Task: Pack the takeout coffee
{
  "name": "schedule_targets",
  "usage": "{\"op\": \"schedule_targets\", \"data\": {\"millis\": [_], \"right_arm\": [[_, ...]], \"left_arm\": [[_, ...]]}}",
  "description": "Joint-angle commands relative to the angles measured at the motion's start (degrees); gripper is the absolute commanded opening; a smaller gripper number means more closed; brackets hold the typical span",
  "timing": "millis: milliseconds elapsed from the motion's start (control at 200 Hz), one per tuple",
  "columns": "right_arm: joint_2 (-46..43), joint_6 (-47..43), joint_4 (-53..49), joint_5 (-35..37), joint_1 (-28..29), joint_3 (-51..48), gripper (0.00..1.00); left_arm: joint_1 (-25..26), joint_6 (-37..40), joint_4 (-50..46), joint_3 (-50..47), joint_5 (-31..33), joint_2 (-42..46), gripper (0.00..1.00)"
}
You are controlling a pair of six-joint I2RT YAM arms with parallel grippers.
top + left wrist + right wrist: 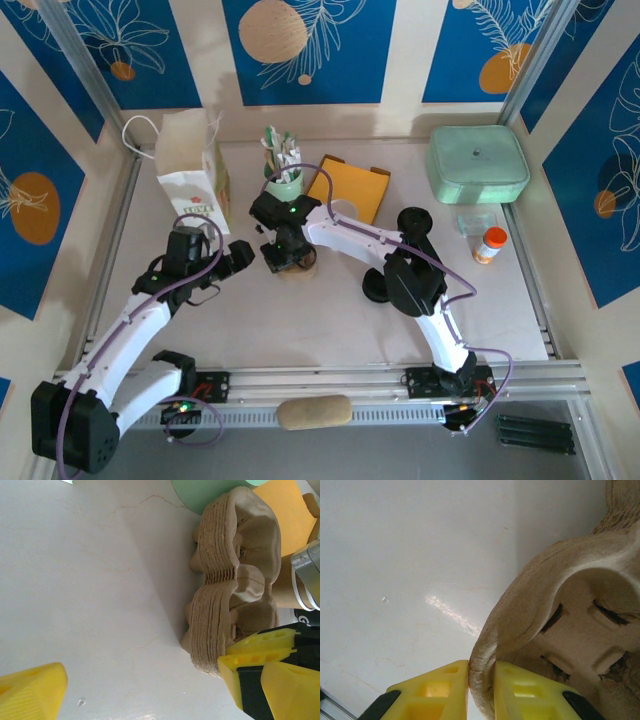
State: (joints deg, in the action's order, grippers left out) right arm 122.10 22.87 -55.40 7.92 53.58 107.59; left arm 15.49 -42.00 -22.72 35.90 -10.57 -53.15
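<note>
The takeout coffee (343, 209) stands open-topped and white inside beside an orange envelope, behind the right arm. In the left wrist view its kraft-brown side (283, 586) shows past the carriers. A stack of brown moulded-pulp cup carriers (297, 266) (225, 605) (560, 605) sits mid-table. My right gripper (285, 256) (481, 690) is shut on the stack's rim, a yellow finger on each side of the pulp edge. My left gripper (238, 258) (150, 690) hangs open just left of the stack, holding nothing, one finger (270, 680) close beside the carriers.
A white paper bag (190, 168) stands at the back left. A mint-green cup of utensils (285, 182) and the orange envelope (352, 190) lie behind the carriers. A mint lidded box (478, 163), an orange-capped bottle (490, 244) and a black round lid (377, 289) are on the right.
</note>
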Motion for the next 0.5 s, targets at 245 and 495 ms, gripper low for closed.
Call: {"op": "schedule_targets", "data": {"millis": [245,495], "right_arm": [[-4.88,-0.2,-2.02,-0.08,0.99,0.54,0.2],[-7.15,0.68,-0.28,-1.76,0.47,-2.25,0.19]], "left_arm": [[-0.52,-0.1,0.97,-0.36,-2.17,-0.11,0.99],[-0.45,-0.01,2.02,-1.95,-4.18,-1.59,0.99]]}}
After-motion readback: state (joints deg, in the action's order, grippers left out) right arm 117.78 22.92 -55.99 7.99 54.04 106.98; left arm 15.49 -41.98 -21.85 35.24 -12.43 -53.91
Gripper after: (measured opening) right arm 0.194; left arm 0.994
